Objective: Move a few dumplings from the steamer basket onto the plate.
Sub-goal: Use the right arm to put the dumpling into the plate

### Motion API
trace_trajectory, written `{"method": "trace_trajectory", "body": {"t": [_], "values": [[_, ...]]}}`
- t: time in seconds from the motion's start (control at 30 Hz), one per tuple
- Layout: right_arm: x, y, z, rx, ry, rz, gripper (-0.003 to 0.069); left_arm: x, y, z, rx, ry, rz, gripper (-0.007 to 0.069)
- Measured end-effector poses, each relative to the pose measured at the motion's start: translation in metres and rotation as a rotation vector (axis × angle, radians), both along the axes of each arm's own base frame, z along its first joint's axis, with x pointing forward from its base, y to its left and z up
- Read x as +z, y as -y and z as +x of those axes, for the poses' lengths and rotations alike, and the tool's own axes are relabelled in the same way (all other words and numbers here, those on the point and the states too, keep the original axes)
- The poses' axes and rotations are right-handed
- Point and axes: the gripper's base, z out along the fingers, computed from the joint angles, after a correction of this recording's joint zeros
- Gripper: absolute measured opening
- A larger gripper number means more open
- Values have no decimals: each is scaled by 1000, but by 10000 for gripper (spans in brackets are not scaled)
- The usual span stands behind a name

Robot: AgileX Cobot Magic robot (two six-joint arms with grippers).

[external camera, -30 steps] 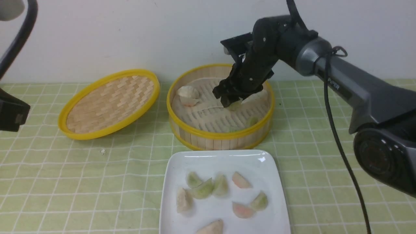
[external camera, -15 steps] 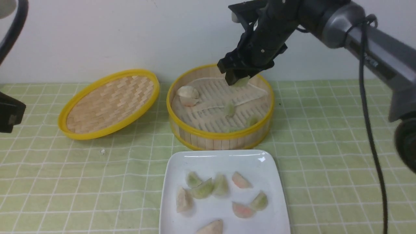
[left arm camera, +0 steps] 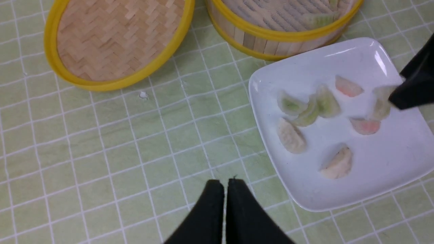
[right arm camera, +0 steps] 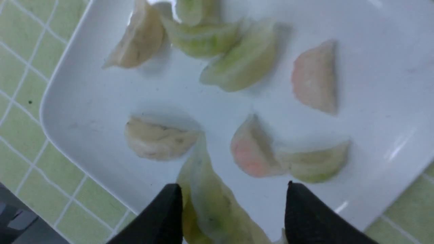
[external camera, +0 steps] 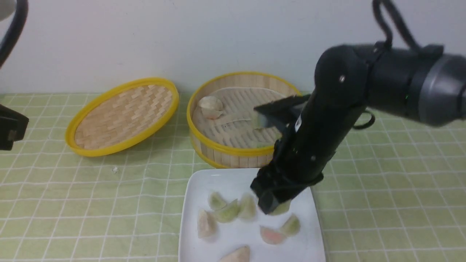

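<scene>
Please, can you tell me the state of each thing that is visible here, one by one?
Left black tool: shut, nothing held.
Right black tool: closed on a dumpling.
Pale green half-moon dumpling: gripped, above the plate.
White square glossy plate: eight dumplings on it.
Deep round bamboo basket: uncovered, dumplings inside.
Yellow-rimmed woven bamboo lid: off, beside the basket.
</scene>
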Motion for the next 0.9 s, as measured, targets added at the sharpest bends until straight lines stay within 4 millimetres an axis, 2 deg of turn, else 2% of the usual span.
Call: {"method": "trace_trajectory", "body": {"t": [0.07,0.2,0.4,0.6,0.7,0.8,0.9], "values": [[-17,-12,-8,21,18,2,357,-1,0,0,0,-5,2,-6],[-32,-28,-6,30,61,23,357,-1,0,0,-2,-7,4,-6],[-45,-36,2,24,67,24,374,-1,0,0,-24,-1,23,-6],[-38,-38,4,26,66,27,561,-1,1,-1,-43,1,24,-6],[-27,-40,7,23,54,19,615,0,1,-1,-45,1,22,-6],[-12,-41,9,18,35,-2,605,-1,1,-1,-46,0,23,-6],[13,-40,10,30,46,-21,525,-1,1,-1,-53,2,28,-6]]}}
